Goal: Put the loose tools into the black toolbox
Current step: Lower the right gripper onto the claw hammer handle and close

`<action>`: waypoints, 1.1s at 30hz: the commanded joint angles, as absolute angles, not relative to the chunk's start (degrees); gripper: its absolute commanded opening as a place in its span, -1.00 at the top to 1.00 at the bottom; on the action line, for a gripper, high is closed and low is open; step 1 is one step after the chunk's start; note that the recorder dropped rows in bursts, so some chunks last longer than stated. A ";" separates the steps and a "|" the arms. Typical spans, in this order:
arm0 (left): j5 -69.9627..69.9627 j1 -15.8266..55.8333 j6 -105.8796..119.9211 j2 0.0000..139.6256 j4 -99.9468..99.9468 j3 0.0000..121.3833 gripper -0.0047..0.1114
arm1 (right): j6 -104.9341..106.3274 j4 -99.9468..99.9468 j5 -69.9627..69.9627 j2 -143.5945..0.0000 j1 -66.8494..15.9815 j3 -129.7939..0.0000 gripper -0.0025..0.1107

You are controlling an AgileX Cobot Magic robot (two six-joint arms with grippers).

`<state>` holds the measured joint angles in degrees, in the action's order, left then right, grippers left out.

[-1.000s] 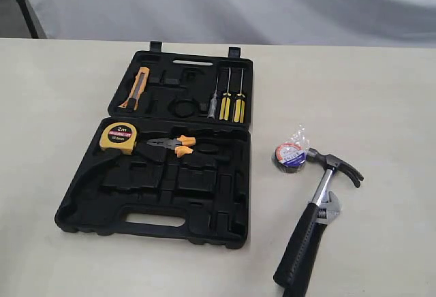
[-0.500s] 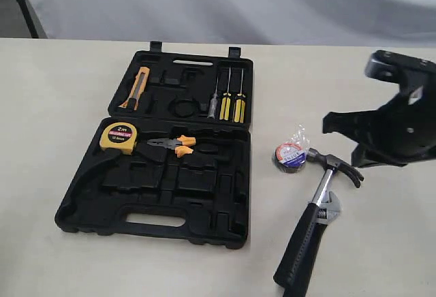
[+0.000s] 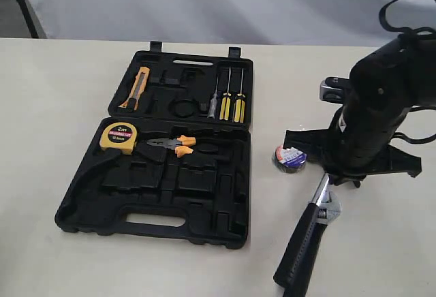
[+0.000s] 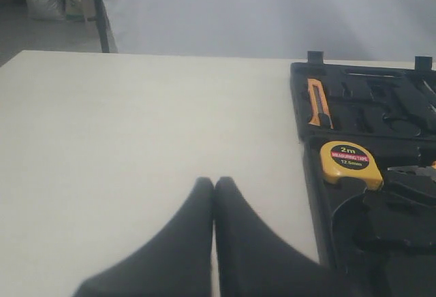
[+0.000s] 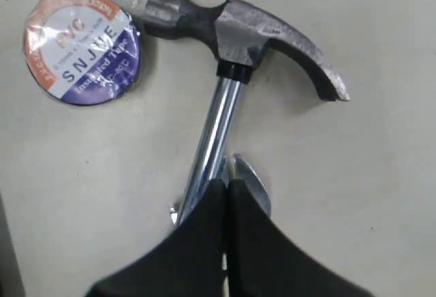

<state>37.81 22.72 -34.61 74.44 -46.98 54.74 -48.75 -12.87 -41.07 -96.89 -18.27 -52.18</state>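
Hovers over the claw hammer (image 5: pixel 216 116), absent a second ago, right gripper (image 5: pixel 227 182) clenched empty; likely begins the first pickup for the black toolbox (image 3: pixel 82 212)

you've got a pale table (image 3: pixel 61 86) carrying the open black toolbox (image 3: pixel 157 232); beside it lie the wrapped tape roll (image 3: pixel 289 159), the claw hammer (image 3: pixel 303 242) and, under its shaft, the wrench (image 3: pixel 332 210).
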 commanded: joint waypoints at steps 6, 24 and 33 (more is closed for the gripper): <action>36.83 22.53 -35.20 73.98 -46.20 54.20 0.89 | -52.70 -10.48 -37.23 -98.42 -18.34 -52.59 0.58; 36.83 22.53 -35.20 73.98 -46.20 54.20 0.89 | -58.09 -8.82 -35.90 -102.33 -17.43 -52.59 0.33; 36.83 22.53 -35.20 73.98 -46.20 54.20 0.89 | -56.53 -8.82 -34.86 -104.69 -17.43 -52.59 0.46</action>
